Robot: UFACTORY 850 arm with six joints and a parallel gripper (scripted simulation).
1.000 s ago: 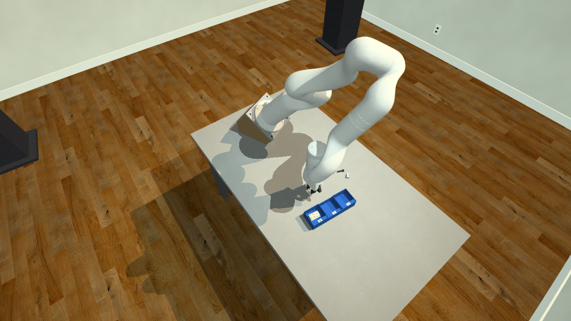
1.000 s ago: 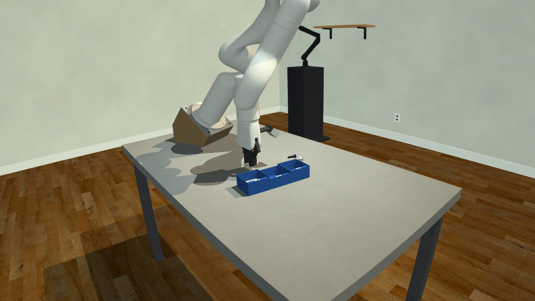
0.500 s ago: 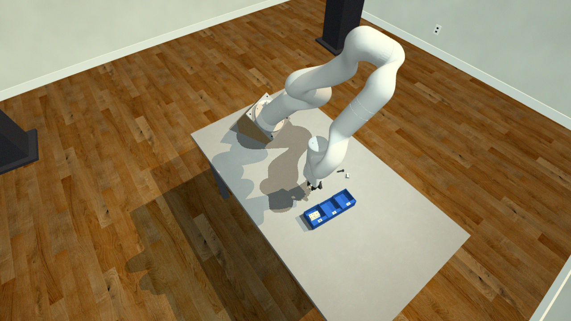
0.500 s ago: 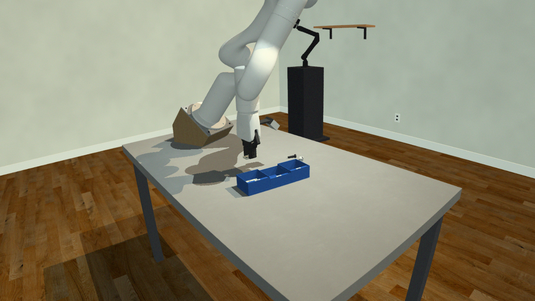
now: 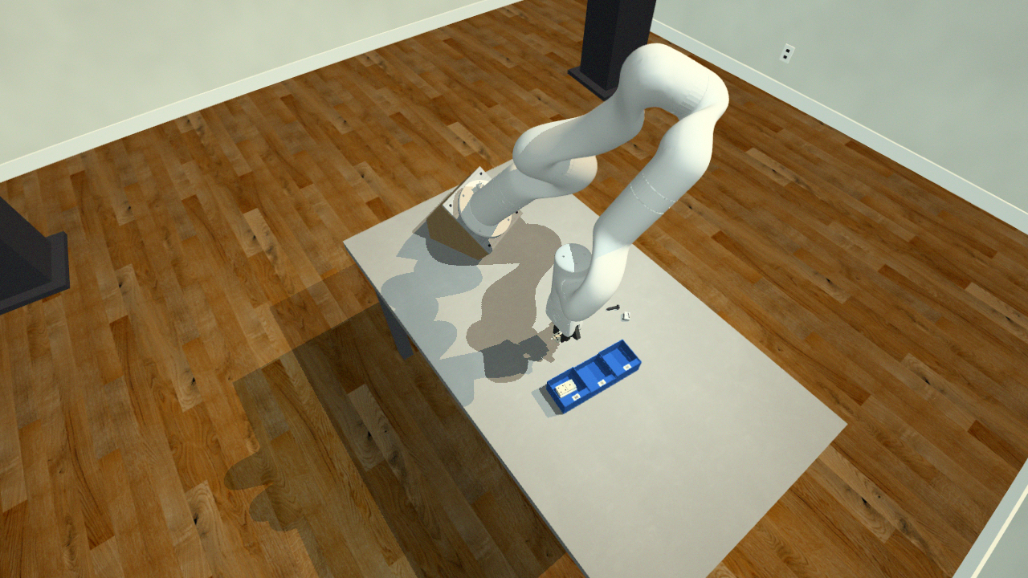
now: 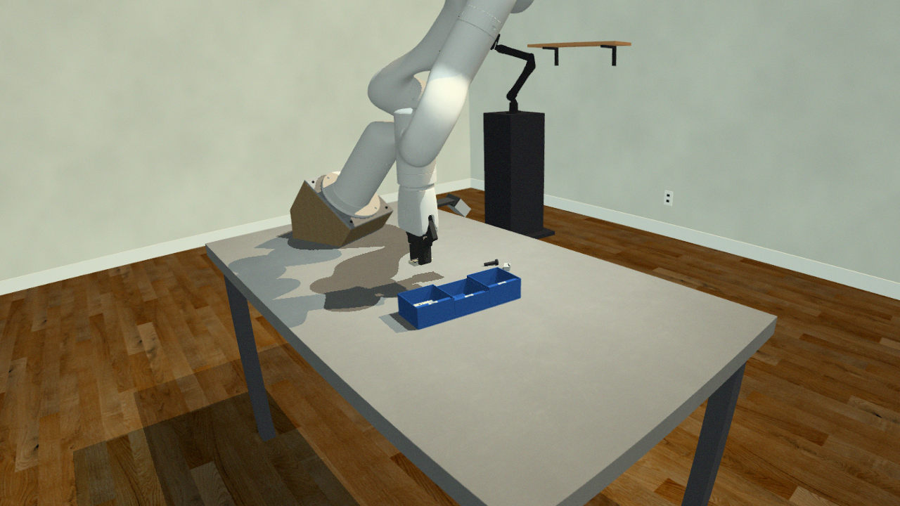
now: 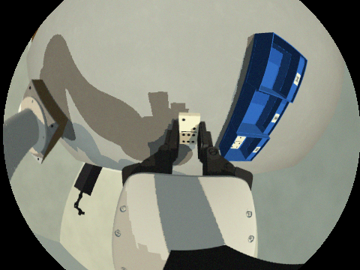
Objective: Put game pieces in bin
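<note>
My gripper [image 5: 562,335] [image 6: 419,260] [image 7: 188,129] is shut on a cream domino [image 7: 189,127] with black dots and holds it a little above the table, just behind the near end of the blue bin [image 5: 601,388] [image 6: 467,306] [image 7: 250,86]. The bin has three compartments with small white labels that I cannot read. Another cream domino [image 5: 565,388] [image 7: 238,142] lies in the end compartment nearest the gripper. The other two compartments look empty.
A black bolt [image 5: 612,307] [image 6: 491,263] and a small white block [image 5: 626,315] [image 6: 505,265] lie on the table beyond the bin's far end. The arm's brown base [image 5: 459,234] [image 6: 327,220] stands at the middle of the table's back edge.
</note>
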